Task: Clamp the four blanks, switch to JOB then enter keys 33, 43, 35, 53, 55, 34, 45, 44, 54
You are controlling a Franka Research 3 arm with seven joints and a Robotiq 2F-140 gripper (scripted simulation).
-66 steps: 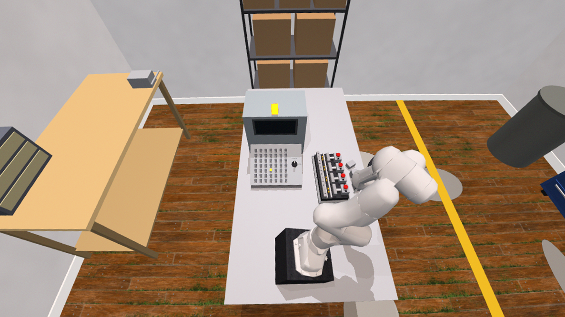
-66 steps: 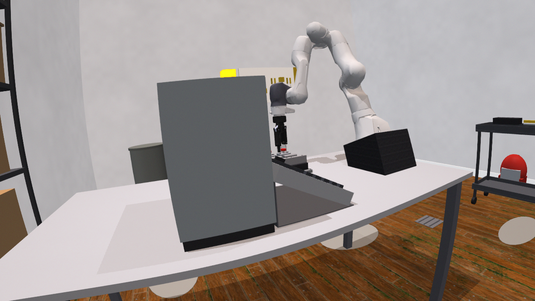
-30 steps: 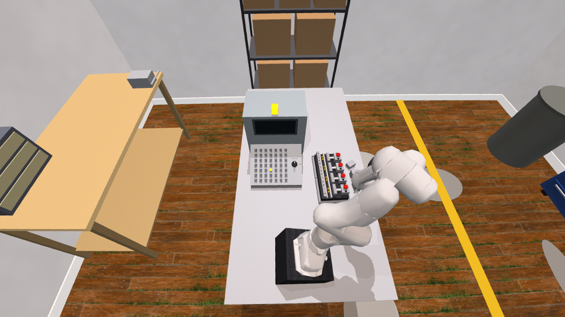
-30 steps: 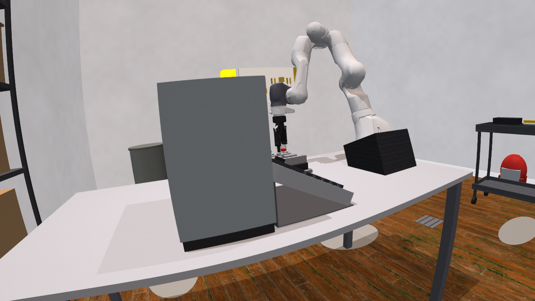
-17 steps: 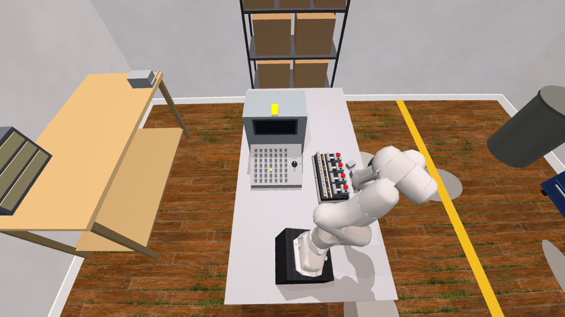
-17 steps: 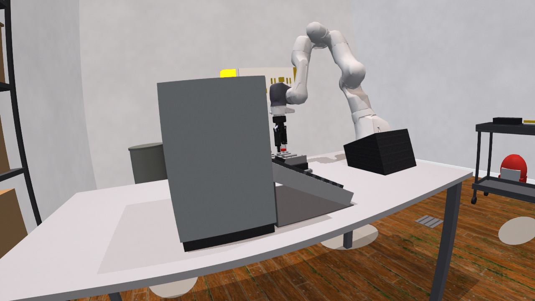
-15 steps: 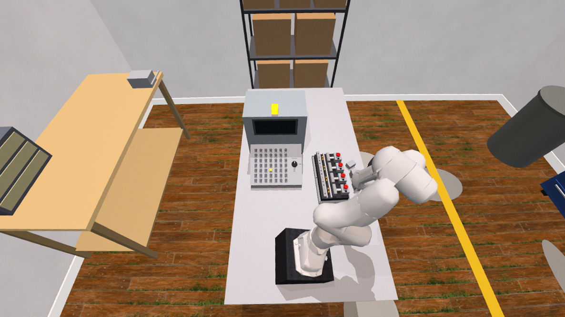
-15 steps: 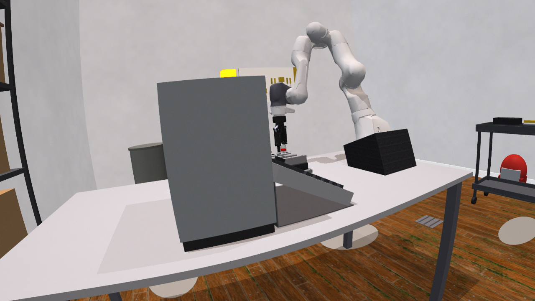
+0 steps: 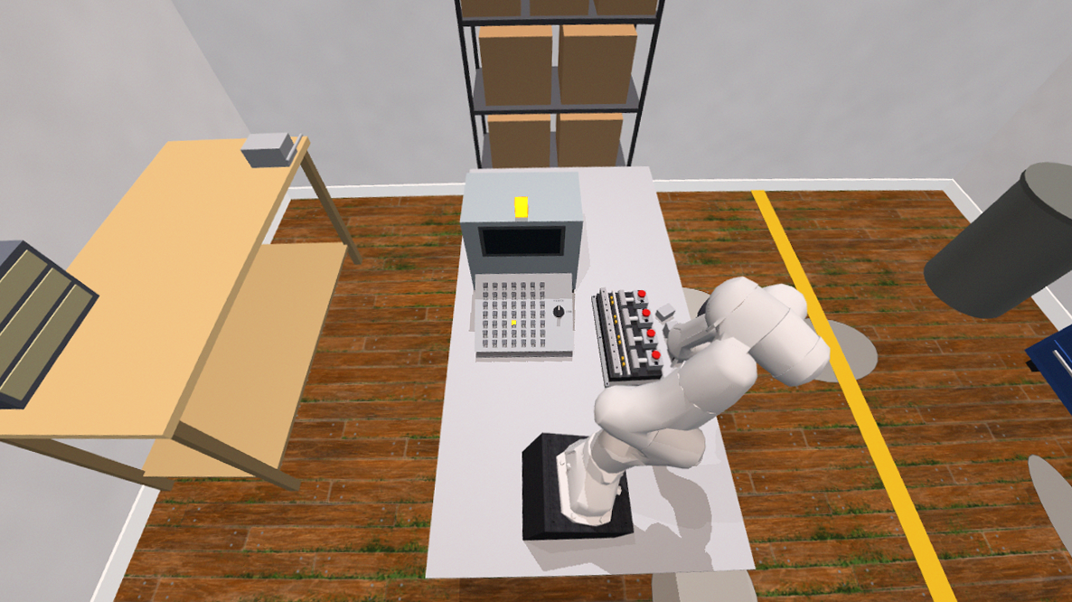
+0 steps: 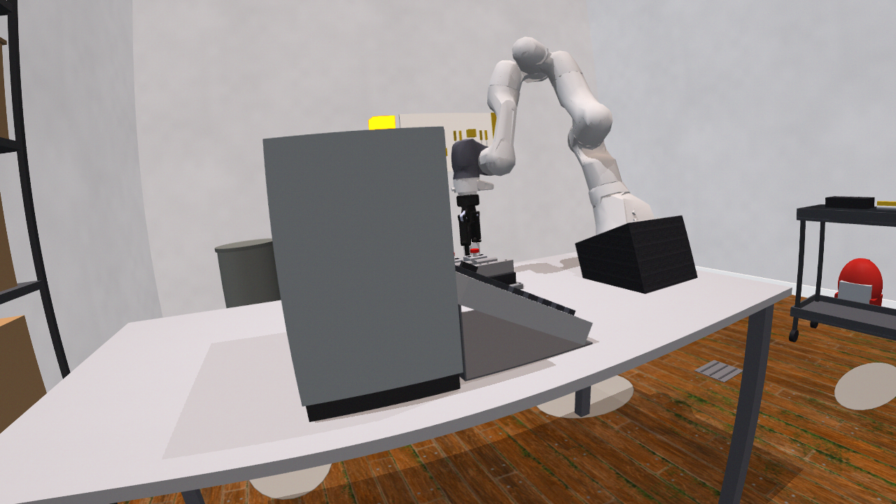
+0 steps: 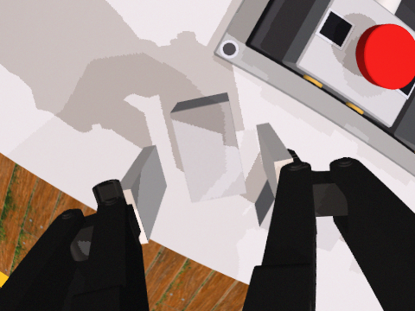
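My gripper [image 10: 471, 248] [image 11: 209, 155] is open and points down, its fingers on either side of a grey blank [image 11: 207, 151] on the table, with gaps at both sides. The arm hides this blank in the top view. Another grey blank [image 9: 666, 311] lies right of the vise stations. The near red valve knob [image 9: 656, 354] [image 11: 389, 56] stands on its block; a square lens [image 11: 335, 28] beside it is dark. No blank shows on the rails. One key [image 9: 512, 323] glows yellow on the key panel [image 9: 562, 342]. The selector [image 9: 558, 310] is right of the keys. The amber lamp [image 9: 521, 207] [image 10: 382, 122] is lit.
The cabinet [image 9: 477, 251] [image 10: 363, 263] stands behind the key panel. The vise base [image 11: 246, 65] is close to the right finger's side. The table's right edge is close to the gripper. The arm's black pedestal [image 9: 539, 494] [image 10: 657, 250] stands at the near end.
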